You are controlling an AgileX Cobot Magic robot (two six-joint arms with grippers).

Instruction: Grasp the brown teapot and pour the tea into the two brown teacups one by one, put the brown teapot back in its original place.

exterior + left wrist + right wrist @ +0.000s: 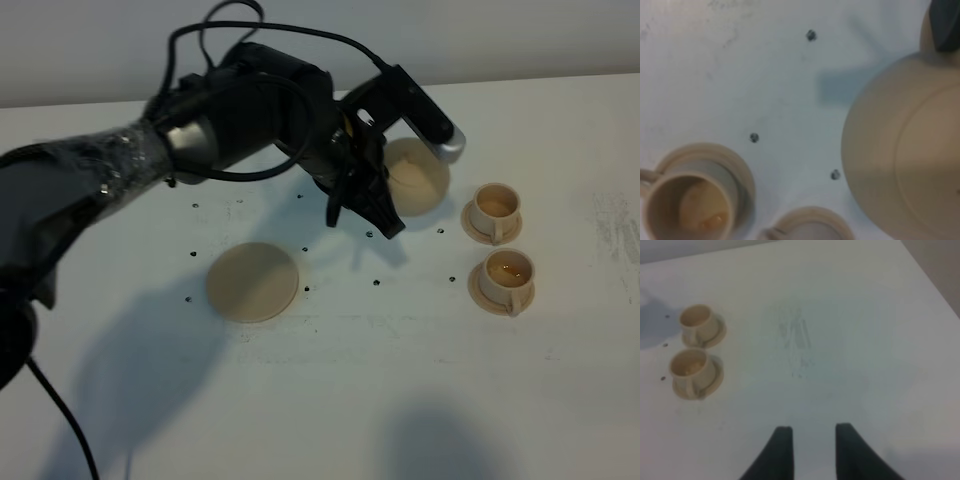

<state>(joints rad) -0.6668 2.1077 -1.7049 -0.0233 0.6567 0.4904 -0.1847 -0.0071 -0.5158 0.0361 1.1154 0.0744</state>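
Gripping the brown teapot (pixel 418 176) beside the far teacup (pixel 495 206), left pincer (pixel 375 207) looks set for the second pour, spout must tip over it; right pincer (pixel 812 442) parted, empty.

Robotics lab or test bench, by every sign. Bare white table (pixel 400 400) dotted with small dark marker points (pixel 375 281) and scuffed grey in one patch (pixel 795 340), set against a plain pale wall (pixel 500 40). Black robot arm (pixel 250 110) reaching over it, part wrapped in crinkled silver film (pixel 120 160), loose black cables (pixel 300 30) looping off the joints. Props all in matching tan: brown teapot (pixel 418 175), two brown teacups (pixel 497 205) on small saucers (pixel 468 220), one flat round saucer (pixel 253 281) lying apart
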